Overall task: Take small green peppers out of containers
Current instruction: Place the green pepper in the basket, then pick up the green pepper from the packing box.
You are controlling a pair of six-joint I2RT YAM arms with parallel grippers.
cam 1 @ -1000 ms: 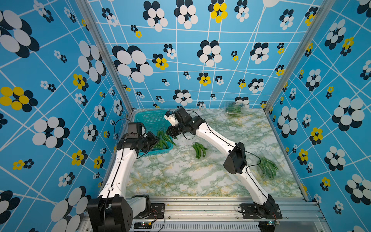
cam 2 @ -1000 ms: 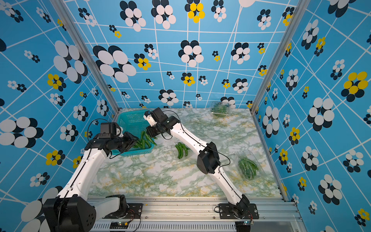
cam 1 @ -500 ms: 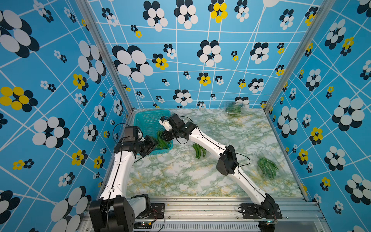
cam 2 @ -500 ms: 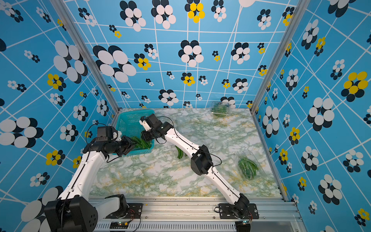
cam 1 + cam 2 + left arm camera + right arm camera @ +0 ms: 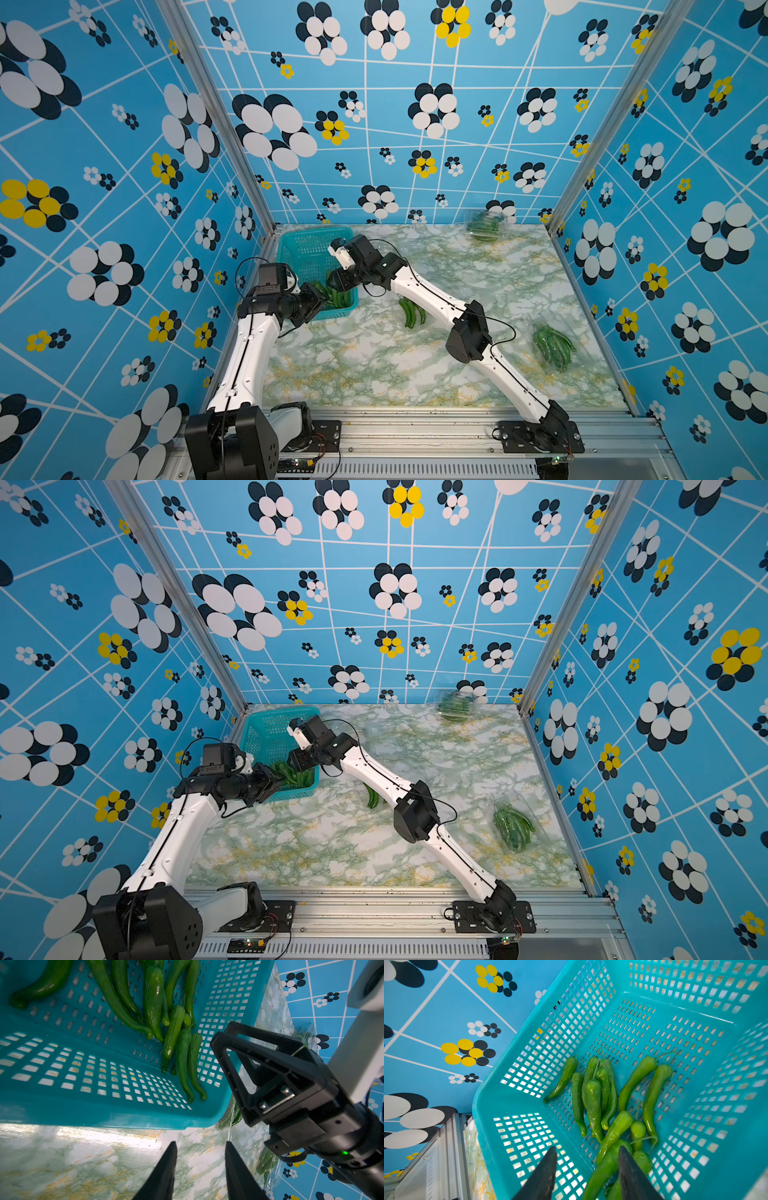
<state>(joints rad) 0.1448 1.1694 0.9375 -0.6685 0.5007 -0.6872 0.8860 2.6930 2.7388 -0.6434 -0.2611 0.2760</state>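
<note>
— Since the right gripper (image 5: 587,1149) hangs low inside the teal perforated plastic basket (image 5: 309,249), is it gripping anything?

— No. Its two black fingers stand apart, wider than any of the slender glossy green peppers (image 5: 593,1105) heaped on the basket floor. One pepper lies between the fingers but looks loose, resting on the pile. I judge this a drop-off pose, low enough that peppers land inside and not on the table.

— And the left gripper (image 5: 201,1142)?

— Parted too, and empty. Only the green-veined marble tabletop (image 5: 374,365) shows between its fingers. It hovers just beside the basket's outer wall, probably to keep out of the right arm's way.

— Where is the other produce?

— A clear crinkly plastic clamshell box (image 5: 484,224) by the back wall holds peppers, and so does a second clamshell box (image 5: 555,347) near the right wall, well apart from the basket. A small bunch of peppers (image 5: 409,311) lies beside the right forearm. Whether plastic sits under it, I cannot tell.

— So the job isn't finished?

— By my reckoning, no. Both boxes need emptying.
</note>
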